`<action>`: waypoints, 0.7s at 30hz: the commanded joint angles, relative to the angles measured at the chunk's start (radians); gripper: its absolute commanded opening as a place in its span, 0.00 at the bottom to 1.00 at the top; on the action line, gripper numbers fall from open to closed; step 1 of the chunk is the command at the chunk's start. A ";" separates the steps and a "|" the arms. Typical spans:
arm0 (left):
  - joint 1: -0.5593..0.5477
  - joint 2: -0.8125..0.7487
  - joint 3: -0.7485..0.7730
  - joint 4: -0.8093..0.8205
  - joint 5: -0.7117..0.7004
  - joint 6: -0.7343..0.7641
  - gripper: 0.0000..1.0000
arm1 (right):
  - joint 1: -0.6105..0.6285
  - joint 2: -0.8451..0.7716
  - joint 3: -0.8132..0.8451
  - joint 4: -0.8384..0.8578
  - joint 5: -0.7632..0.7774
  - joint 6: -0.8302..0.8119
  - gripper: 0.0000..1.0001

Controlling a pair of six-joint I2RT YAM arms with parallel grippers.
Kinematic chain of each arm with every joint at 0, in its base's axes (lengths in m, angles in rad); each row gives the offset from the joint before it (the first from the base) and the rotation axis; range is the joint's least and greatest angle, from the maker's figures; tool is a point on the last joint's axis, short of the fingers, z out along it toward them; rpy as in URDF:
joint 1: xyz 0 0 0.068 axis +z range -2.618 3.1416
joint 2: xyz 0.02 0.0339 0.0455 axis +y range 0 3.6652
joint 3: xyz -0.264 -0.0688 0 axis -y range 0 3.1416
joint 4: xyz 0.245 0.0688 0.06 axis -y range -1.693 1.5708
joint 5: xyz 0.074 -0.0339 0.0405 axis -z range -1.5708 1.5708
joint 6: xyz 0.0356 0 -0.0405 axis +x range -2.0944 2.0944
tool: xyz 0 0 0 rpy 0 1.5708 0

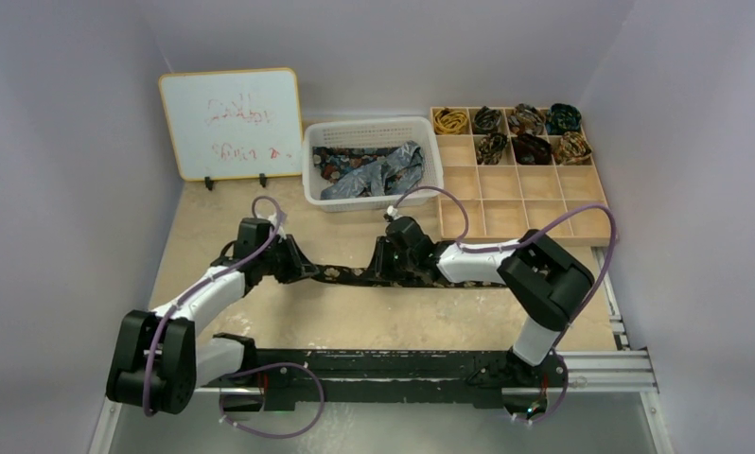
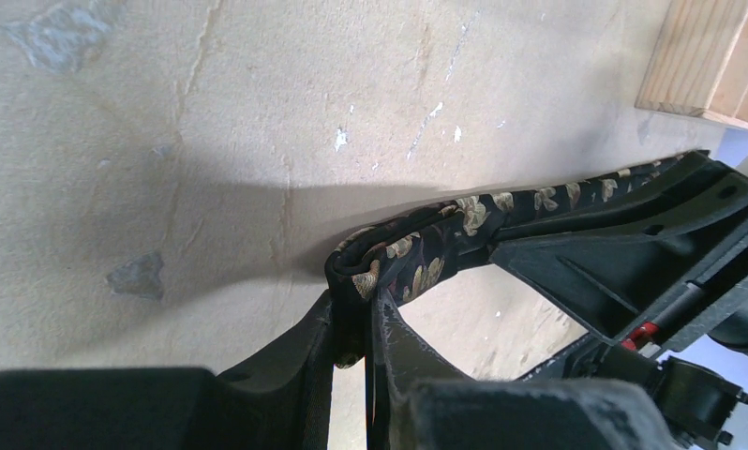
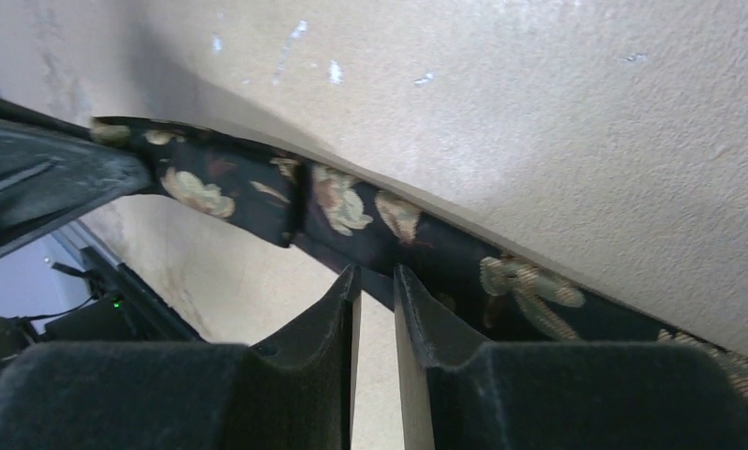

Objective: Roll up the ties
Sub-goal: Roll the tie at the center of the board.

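A dark tie [image 1: 341, 274] with gold-brown flowers lies stretched left to right across the middle of the table. My left gripper [image 1: 303, 268] is shut on its folded left end, which bunches between the fingers in the left wrist view [image 2: 356, 305]; the tie [image 2: 464, 220] runs off to the right. My right gripper [image 1: 385, 268] is a short way along the strip. In the right wrist view its jaws [image 3: 377, 277] are nearly closed, with nothing between them yet, at the lower edge of the tie [image 3: 351, 211], which is held taut just above the table.
A white basket [image 1: 372, 126] with several loose ties [image 1: 369, 170] stands at the back centre. A wooden compartment tray [image 1: 520, 203] at the back right holds several rolled ties [image 1: 530, 132]. A whiteboard [image 1: 230, 123] stands at the back left.
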 commanded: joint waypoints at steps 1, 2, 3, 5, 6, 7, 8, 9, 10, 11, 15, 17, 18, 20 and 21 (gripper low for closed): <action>-0.031 -0.023 0.075 -0.071 -0.096 0.060 0.00 | 0.011 0.027 0.010 0.023 0.009 -0.005 0.22; -0.045 -0.022 0.087 -0.089 -0.123 0.063 0.00 | 0.012 0.023 0.010 0.015 0.011 -0.004 0.22; -0.058 -0.021 0.095 -0.098 -0.144 0.062 0.00 | 0.013 0.021 0.014 0.001 0.007 -0.003 0.22; -0.084 -0.011 0.111 -0.105 -0.172 0.047 0.00 | 0.014 0.013 0.011 -0.004 -0.002 0.002 0.22; -0.105 -0.003 0.124 -0.106 -0.183 0.040 0.00 | 0.015 0.011 0.002 0.005 -0.006 0.007 0.21; -0.125 0.006 0.134 -0.110 -0.196 0.041 0.00 | 0.015 0.012 -0.006 0.008 -0.014 0.013 0.21; -0.145 0.016 0.146 -0.119 -0.219 0.042 0.00 | 0.016 0.014 -0.011 0.008 -0.020 0.014 0.20; -0.164 0.024 0.155 -0.140 -0.243 0.040 0.00 | 0.017 0.013 -0.018 0.009 -0.023 0.016 0.20; -0.172 0.029 0.161 -0.149 -0.264 0.037 0.00 | 0.020 0.009 -0.029 0.011 -0.023 0.020 0.20; -0.174 0.028 0.160 -0.159 -0.271 0.033 0.00 | 0.021 0.002 -0.040 0.020 -0.029 0.024 0.20; -0.179 0.002 0.155 -0.182 -0.277 0.025 0.00 | 0.028 -0.031 -0.072 0.025 -0.036 0.030 0.20; -0.181 -0.018 0.154 -0.200 -0.293 0.023 0.00 | 0.028 -0.053 -0.074 0.018 -0.028 0.025 0.20; -0.181 -0.026 0.155 -0.207 -0.301 0.022 0.00 | 0.029 -0.067 -0.074 0.022 -0.027 0.019 0.20; -0.181 -0.037 0.153 -0.212 -0.304 0.022 0.00 | 0.028 -0.090 -0.070 0.035 -0.026 0.012 0.22; -0.181 -0.040 0.151 -0.215 -0.303 0.024 0.00 | 0.029 -0.098 -0.061 0.035 -0.026 0.007 0.23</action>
